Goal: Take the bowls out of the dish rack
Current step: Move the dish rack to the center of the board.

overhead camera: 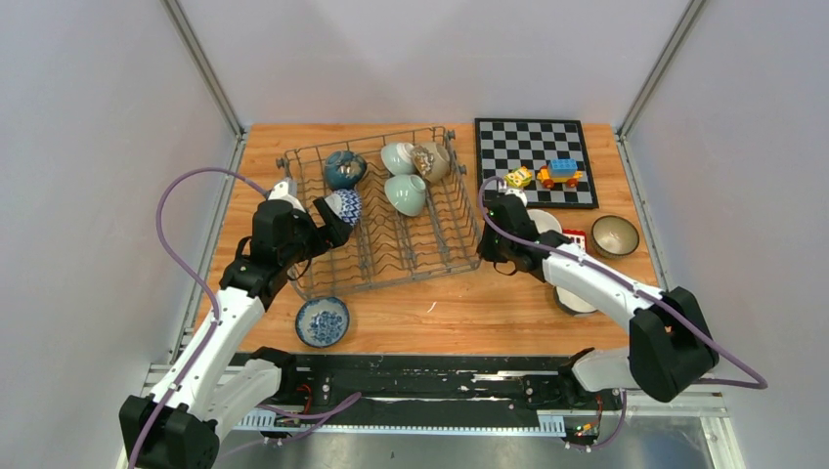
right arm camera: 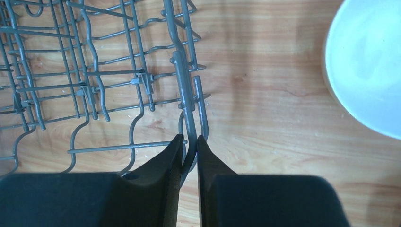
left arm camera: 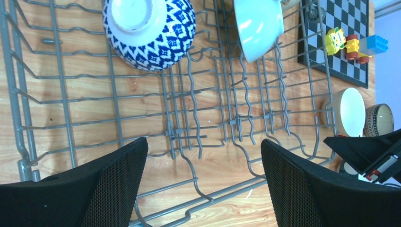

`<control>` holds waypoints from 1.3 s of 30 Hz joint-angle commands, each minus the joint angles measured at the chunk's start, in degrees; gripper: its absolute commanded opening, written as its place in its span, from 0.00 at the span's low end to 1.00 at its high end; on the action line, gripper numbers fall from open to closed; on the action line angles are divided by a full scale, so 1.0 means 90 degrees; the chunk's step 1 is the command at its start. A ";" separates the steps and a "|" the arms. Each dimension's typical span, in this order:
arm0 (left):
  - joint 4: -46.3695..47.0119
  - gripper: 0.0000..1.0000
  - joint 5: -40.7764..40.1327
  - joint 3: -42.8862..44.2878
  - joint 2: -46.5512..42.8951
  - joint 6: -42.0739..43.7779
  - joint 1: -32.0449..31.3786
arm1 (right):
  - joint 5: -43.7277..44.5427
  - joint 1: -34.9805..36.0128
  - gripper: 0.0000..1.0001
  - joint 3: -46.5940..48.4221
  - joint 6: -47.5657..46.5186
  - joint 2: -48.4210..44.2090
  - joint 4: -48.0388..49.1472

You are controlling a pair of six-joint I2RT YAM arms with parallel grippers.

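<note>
Left pincer (left arm camera: 203,151), spread wide, faced the blue-and-white bowl (left arm camera: 156,38) lying just ahead in the dish rack (right arm camera: 183,90); right pincer (right arm camera: 189,142) pinched the rack's right rim wire.

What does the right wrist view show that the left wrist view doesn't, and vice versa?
Only right wrist: a close look at the right gripper pinched shut on a rim wire of the dish rack. Only left wrist: the open left gripper, the blue-and-white bowl and pale green bowl in the rack, and the chessboard. Both: the rack, the right gripper at its rim, and the white bowl beside the rack.
</note>
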 commanded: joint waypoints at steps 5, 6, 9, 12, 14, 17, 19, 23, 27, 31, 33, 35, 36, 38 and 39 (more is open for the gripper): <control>-0.0128 0.91 -0.0195 0.0020 -0.0025 0.0240 -0.0044 | 0.0418 -0.0025 0.00 -0.0524 -0.0124 -0.0572 -0.1287; -0.0148 0.91 -0.0217 0.0023 -0.0016 0.0263 -0.0044 | 0.0398 -0.0029 0.00 -0.0563 -0.0122 -0.0617 -0.1295; -0.0204 0.92 -0.0237 0.0047 -0.0028 0.0316 -0.0043 | 0.0321 -0.0030 0.02 -0.0630 -0.0186 -0.0785 -0.1333; -0.0269 0.92 -0.0390 0.0069 -0.0072 0.0365 -0.0040 | 0.0174 -0.0024 0.14 -0.0521 -0.0373 -0.1027 -0.1403; -0.0317 0.92 -0.0450 0.0121 -0.0099 0.0409 -0.0039 | 0.0101 -0.0032 0.29 -0.0337 -0.0550 -0.1197 -0.1456; -0.0389 0.93 -0.0479 0.0281 -0.0083 0.0485 -0.0043 | 0.0069 -0.0026 0.45 0.0161 -0.0877 -0.1341 -0.1732; -0.0439 0.93 -0.0496 0.0395 -0.0065 0.0523 -0.0041 | 0.0082 -0.0023 0.51 0.0634 -0.1071 -0.1361 -0.1962; -0.0477 0.93 -0.0564 0.0550 -0.0018 0.0569 -0.0034 | -0.0373 -0.0015 0.55 0.1320 -0.1378 -0.1317 -0.1910; -0.0230 0.94 -0.0530 0.0561 0.0066 0.0380 -0.0034 | -0.2178 -0.0016 0.55 0.1331 -0.1282 -0.1107 -0.0090; 0.0315 0.94 -0.0294 0.0480 0.0270 0.0175 -0.0034 | -0.3925 -0.0013 0.57 0.2007 -0.0453 -0.0019 0.1260; 0.0636 0.94 -0.0129 0.0373 0.0336 0.0145 -0.0034 | -0.4382 0.0005 0.59 0.2424 -0.0088 0.0654 0.1753; 0.0804 0.94 -0.0231 0.0281 0.0332 0.0043 -0.0034 | -0.4706 0.0022 0.66 0.2643 0.0336 0.1280 0.2479; 0.0853 0.93 -0.0458 0.0241 0.0314 -0.0001 -0.0034 | -0.4803 0.0027 0.71 0.2776 0.0599 0.1609 0.2744; 0.0817 0.93 -0.0939 0.0218 0.0308 -0.0114 -0.0029 | -0.4900 0.0098 0.77 0.3138 0.0828 0.2229 0.3071; 0.0777 0.92 -0.1092 0.0232 0.0350 -0.0142 -0.0025 | -0.4913 0.0144 0.79 0.3402 0.0882 0.2500 0.3138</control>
